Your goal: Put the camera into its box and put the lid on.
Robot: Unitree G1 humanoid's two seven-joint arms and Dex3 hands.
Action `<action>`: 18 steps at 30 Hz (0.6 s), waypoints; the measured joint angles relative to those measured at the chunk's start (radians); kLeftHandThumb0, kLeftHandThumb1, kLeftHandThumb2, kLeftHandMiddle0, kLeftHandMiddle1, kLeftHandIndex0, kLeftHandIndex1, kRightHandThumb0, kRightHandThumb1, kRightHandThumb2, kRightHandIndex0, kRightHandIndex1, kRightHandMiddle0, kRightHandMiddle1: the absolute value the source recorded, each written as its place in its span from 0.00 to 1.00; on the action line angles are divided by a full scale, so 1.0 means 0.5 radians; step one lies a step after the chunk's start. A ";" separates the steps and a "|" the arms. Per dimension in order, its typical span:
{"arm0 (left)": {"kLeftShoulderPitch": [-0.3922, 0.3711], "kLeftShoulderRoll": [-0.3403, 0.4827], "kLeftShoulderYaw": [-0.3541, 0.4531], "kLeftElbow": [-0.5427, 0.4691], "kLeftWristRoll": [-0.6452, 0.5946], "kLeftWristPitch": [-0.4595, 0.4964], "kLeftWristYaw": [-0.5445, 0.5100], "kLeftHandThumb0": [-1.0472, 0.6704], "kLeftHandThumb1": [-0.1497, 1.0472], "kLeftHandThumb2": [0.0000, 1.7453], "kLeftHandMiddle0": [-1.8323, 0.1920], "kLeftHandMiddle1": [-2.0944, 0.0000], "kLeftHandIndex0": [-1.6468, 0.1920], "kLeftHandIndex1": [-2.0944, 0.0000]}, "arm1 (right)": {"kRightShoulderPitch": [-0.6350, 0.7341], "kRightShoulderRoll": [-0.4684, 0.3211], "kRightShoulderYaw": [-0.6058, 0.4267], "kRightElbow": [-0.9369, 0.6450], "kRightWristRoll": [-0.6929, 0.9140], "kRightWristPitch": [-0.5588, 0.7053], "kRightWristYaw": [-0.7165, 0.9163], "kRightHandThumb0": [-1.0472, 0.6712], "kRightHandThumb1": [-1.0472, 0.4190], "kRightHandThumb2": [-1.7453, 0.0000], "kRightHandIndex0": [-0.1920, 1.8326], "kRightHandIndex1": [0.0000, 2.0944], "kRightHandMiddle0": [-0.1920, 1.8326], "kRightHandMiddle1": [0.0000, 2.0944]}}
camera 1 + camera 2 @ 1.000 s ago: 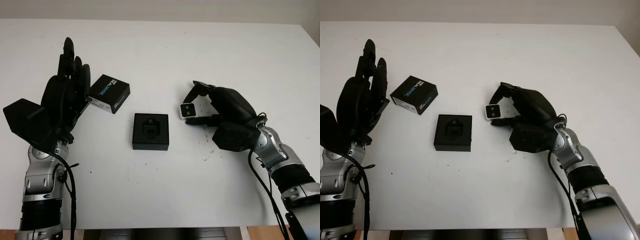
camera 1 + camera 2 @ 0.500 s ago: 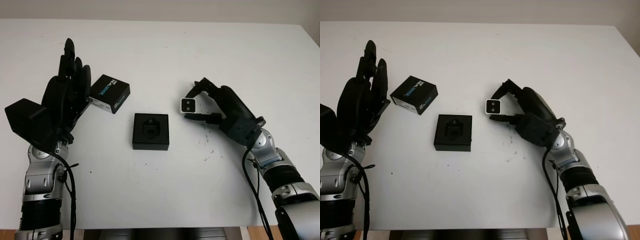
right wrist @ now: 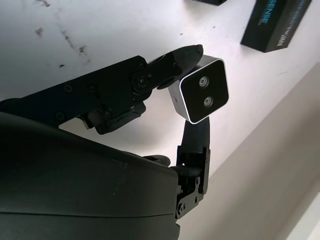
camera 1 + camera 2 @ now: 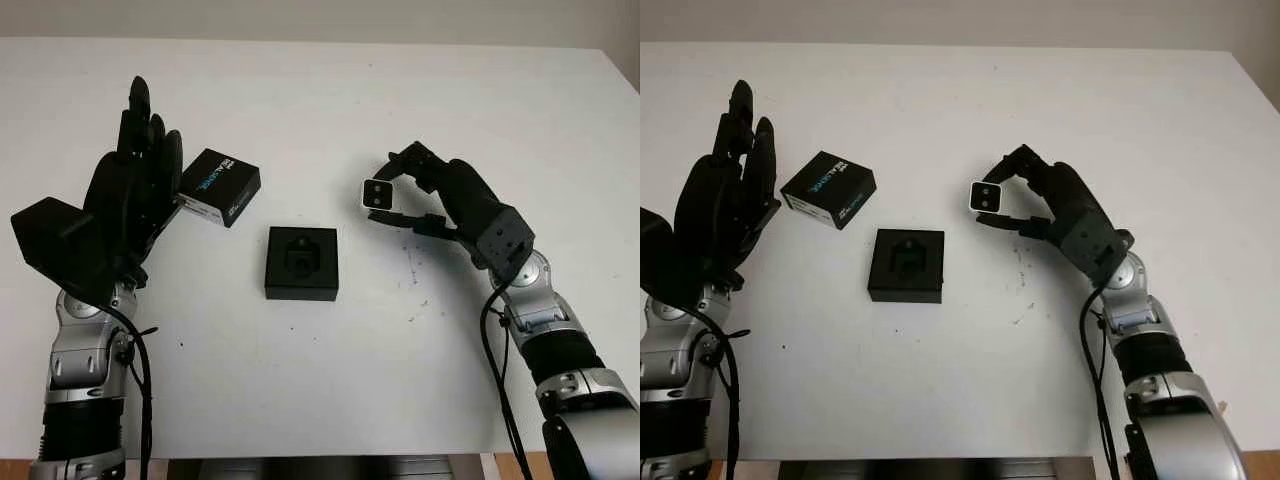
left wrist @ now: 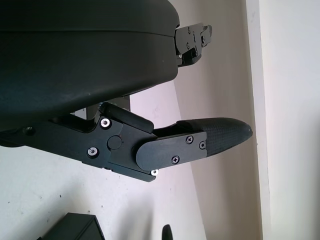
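The small silver block camera with 2 lenses (image 4: 377, 194), rigid and probably light but slippery, sits pinched at its edges by the right hand (image 4: 440, 195), while the left hand (image 4: 130, 200) hovers open beside the lid (image 4: 219, 186).

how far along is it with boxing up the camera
Done: the camera is picked up, pinched in the right hand off the table. In hand: carrying it toward the open box, which sits empty. Left: seating it and adding the lid, which lies beside the open left hand.
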 measured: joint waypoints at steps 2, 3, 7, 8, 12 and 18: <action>0.001 0.000 -0.002 0.000 0.009 -0.005 0.001 0.20 1.00 0.36 1.00 1.00 1.00 1.00 | 0.040 0.015 -0.004 -0.096 0.004 0.037 0.003 0.37 0.04 0.97 0.23 0.03 0.24 0.80; 0.001 0.000 -0.004 0.000 0.015 -0.007 0.001 0.20 1.00 0.36 1.00 1.00 1.00 1.00 | 0.060 0.021 -0.006 -0.143 0.007 0.054 0.004 0.37 0.04 0.97 0.23 0.03 0.24 0.80; 0.002 -0.001 -0.004 0.000 0.018 -0.009 0.005 0.20 1.00 0.36 1.00 1.00 1.00 1.00 | 0.143 0.073 -0.017 -0.345 0.028 0.110 0.005 0.37 0.04 0.97 0.22 0.02 0.25 0.80; 0.003 -0.003 -0.004 0.000 0.018 -0.010 0.007 0.20 1.00 0.36 1.00 1.00 1.00 1.00 | 0.162 0.088 -0.018 -0.396 0.036 0.118 0.005 0.37 0.04 0.97 0.21 0.02 0.25 0.80; 0.005 -0.007 -0.005 0.000 0.019 -0.024 0.012 0.21 1.00 0.36 1.00 1.00 1.00 1.00 | 0.225 0.160 -0.018 -0.574 0.065 0.166 0.007 0.37 0.03 0.97 0.20 0.01 0.24 0.80; 0.006 -0.010 -0.009 0.012 0.024 -0.035 0.024 0.20 1.00 0.36 1.00 1.00 1.00 1.00 | 0.316 0.284 -0.012 -0.735 0.112 0.282 0.017 0.36 0.03 0.97 0.18 0.01 0.22 0.84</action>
